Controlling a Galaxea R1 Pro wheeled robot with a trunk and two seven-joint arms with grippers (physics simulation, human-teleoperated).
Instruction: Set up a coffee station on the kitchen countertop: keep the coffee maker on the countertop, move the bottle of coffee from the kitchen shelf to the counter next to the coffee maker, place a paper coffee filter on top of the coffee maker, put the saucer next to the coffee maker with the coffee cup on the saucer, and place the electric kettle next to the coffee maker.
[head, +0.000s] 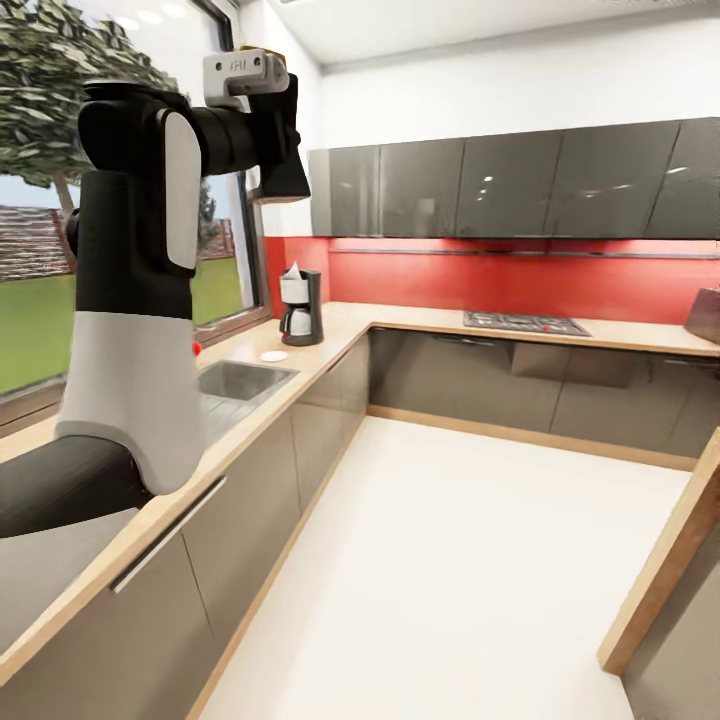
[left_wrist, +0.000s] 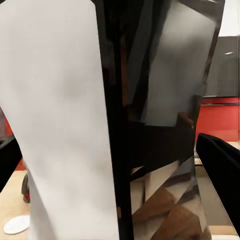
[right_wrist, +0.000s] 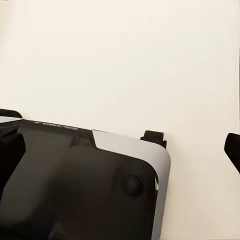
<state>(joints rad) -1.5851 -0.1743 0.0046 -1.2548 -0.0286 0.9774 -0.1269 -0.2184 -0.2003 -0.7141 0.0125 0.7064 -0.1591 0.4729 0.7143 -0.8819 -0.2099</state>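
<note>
Your coffee maker (head: 300, 308) stands on the kitchen countertop (head: 340, 330), filter seemingly on top, saucer (head: 273, 356) beside it (empty); cup, kettle, bottle aren't in view; either claw's state I cannot tell.

Left arm (head: 135, 290) is folding up high at head-view left, elbow bent, wrist raised; jaw state isn't readable.

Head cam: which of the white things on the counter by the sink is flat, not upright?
The saucer, a small white disc lying flat on the kitchen countertop beside the sink. The coffee maker behind it stands tall, dark with white upper part.
</note>
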